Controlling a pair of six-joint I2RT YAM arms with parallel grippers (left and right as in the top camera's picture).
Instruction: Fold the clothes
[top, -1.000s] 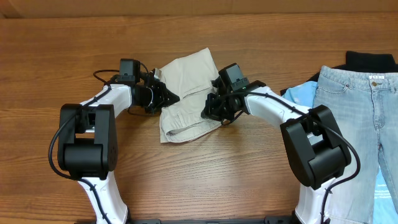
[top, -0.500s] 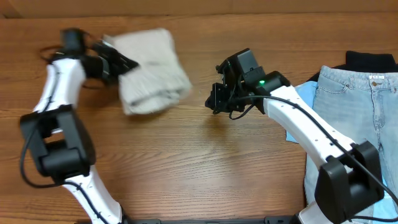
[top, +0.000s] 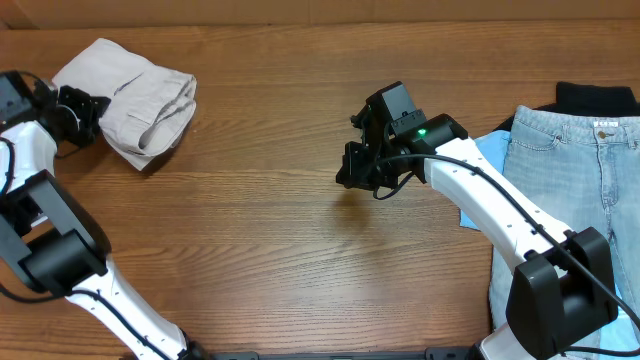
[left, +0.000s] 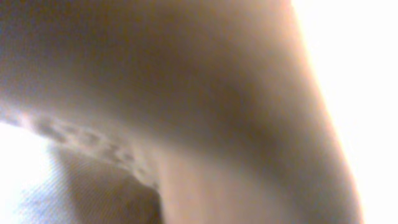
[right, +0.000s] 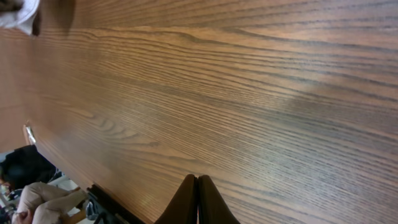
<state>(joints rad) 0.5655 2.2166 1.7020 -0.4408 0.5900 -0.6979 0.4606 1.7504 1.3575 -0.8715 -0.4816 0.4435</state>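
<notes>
no legible text, labels or numbers anywhere

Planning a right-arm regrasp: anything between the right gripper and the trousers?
Nothing visible. Only bare table lies between the right gripper, shut at mid-table, and the trousers at the far left. The left gripper sits at their left edge, on the side away from the right gripper.

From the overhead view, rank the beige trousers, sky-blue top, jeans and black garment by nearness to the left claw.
1. beige trousers, far left, at the left claw.
2. sky-blue top, right side.
3. jeans, far right.
4. black garment, far right, above the jeans.
</notes>
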